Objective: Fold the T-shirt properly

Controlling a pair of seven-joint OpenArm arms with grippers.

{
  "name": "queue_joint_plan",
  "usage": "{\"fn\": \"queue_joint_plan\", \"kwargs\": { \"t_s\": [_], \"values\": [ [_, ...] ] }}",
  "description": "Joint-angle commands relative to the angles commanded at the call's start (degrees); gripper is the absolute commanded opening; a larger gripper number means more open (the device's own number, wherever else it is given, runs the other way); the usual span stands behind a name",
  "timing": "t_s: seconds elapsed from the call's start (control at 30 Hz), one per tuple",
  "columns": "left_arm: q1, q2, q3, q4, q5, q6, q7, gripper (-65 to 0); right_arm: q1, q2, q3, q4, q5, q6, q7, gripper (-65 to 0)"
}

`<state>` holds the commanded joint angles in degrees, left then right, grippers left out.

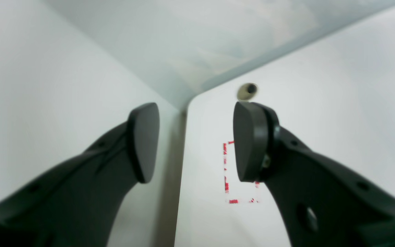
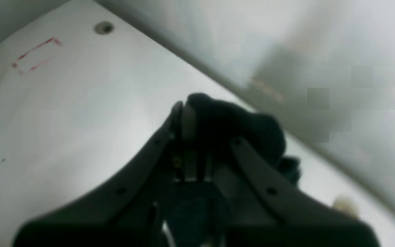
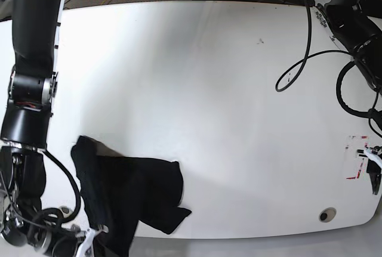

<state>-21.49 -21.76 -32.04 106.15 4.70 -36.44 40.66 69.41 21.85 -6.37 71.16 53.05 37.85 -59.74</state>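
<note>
Left tool [image 1: 195, 140]: jaws spread wide, nothing between the pads [image 1: 249, 142]. It hangs over a rounded corner of the white table [image 1: 338, 103]. Just beyond and below the right-hand pad sits a square outline of red marks [image 1: 226, 171]; a small round hole [image 1: 248, 91] in the tabletop lies just ahead of that pad's tip. Off the table edge, blurred pale floor.

Right tool [image 2: 197, 116]: jaws closed tight on a bunched wad of the T-shirt [image 2: 238, 127], dark cloth bulging out to the right side of the fingers. Wrist view is soft, so fold detail cannot be made out. Far ahead and to the left of this tool, red marks and a round hole show near the table's rim.

Base view: T-shirt [image 3: 134, 194] lies crumpled in a dark heap at the near edge of the table [image 3: 197, 90], right beside the right arm, its lower part running toward the right tool [image 3: 89, 236] at the frame bottom. Chest print not visible. Left tool [image 3: 375, 176] sits well apart from the cloth, at the opposite end of the table beside the red marks [image 3: 356, 160]. Black cable [image 3: 304, 48] loops across the table near the left arm.
</note>
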Motion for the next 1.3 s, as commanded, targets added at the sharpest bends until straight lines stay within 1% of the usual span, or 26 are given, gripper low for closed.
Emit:
{"fn": "queue_joint_plan", "kwargs": {
  "t_s": [0.1,0.2,0.23,0.27,0.3,0.4,0.53,0.6,0.7,0.8,0.9,0.93,1.0,1.13,1.17,1.23,1.3],
  "values": [
    [1.49,-1.05,-1.32,-0.53,0.0,0.0,0.0,-32.5,5.39,-3.34,-2.81,-0.18,2.73,0.09,-0.88,-65.0],
    [3.34,-1.05,-3.16,-0.35,0.09,0.0,-0.09,-32.5,5.39,-6.15,-3.69,-0.18,5.01,0.18,-1.67,-65.0],
    [4.4,-1.05,-4.04,-0.26,0.09,0.0,-0.18,-32.5,5.39,-7.12,-3.6,-0.18,5.45,0.7,-2.11,-65.0],
    [5.19,-1.05,-4.57,-0.26,0.09,0.0,-0.26,-32.5,5.39,-7.82,-3.6,-0.18,5.71,1.67,-2.29,-65.0],
    [5.71,-1.05,-4.84,-0.18,0.09,0.0,-0.35,-32.5,5.39,-8.09,-3.52,-0.18,5.71,2.15,-2.29,-65.0],
    [7.03,-1.05,-5.01,-0.09,0.0,0.0,-0.35,-32.5,5.39,-8.09,-3.52,0.0,5.98,2.15,-2.46,-65.0],
    [7.91,-1.05,-4.84,-0.09,-0.09,-0.09,-0.35,-32.5,5.39,-7.74,-1.85,0.0,6.07,2.15,-5.45,-65.0],
    [7.91,-0.79,-4.75,0.0,-0.09,-0.09,-0.35,-32.5,5.39,-5.89,-0.79,0.09,6.07,2.15,-6.51,-65.0],
    [7.91,-0.35,-3.87,0.0,-0.18,-0.09,-0.26,-32.5,5.39,-3.6,-0.53,2.11,6.07,2.15,-6.77,-65.0],
    [7.91,1.14,-2.29,-0.09,0.0,-0.09,-0.35,-32.5,5.27,-0.26,-0.44,5.27,6.15,2.15,-6.77,-65.0],
    [8.0,2.46,-0.18,0.0,0.09,-0.09,-0.26,-32.5,-1.67,1.93,-0.35,8.62,8.18,2.15,-6.59,-65.0],
    [8.62,3.08,0.79,0.0,0.09,-0.09,-0.26,-32.5,-4.48,3.34,0.0,9.76,9.23,2.15,-6.51,-65.0],
    [10.2,4.57,3.25,0.0,0.09,-0.09,-0.35,-32.5,-10.11,5.01,2.55,11.69,10.2,2.15,-6.51,-65.0],
    [11.87,7.12,8.53,1.41,-0.18,0.0,-0.09,-32.1,-19.69,7.91,7.38,15.38,10.11,2.15,-6.51,-65.0],
    [11.96,7.91,9.67,1.41,-0.18,0.0,-0.09,-32.1,-20.92,8.44,8.0,15.82,10.11,2.15,-6.51,-65.0],
    [13.19,10.99,13.27,1.23,-0.09,0.09,-0.09,-31.9,-24.97,9.85,10.46,16.09,10.2,2.15,-6.51,-65.0],
    [13.89,12.75,15.38,1.23,-0.09,0.09,-0.09,-31.8,-27.96,10.81,12.66,16.09,10.46,2.15,-6.51,-65.0]
  ]
}}
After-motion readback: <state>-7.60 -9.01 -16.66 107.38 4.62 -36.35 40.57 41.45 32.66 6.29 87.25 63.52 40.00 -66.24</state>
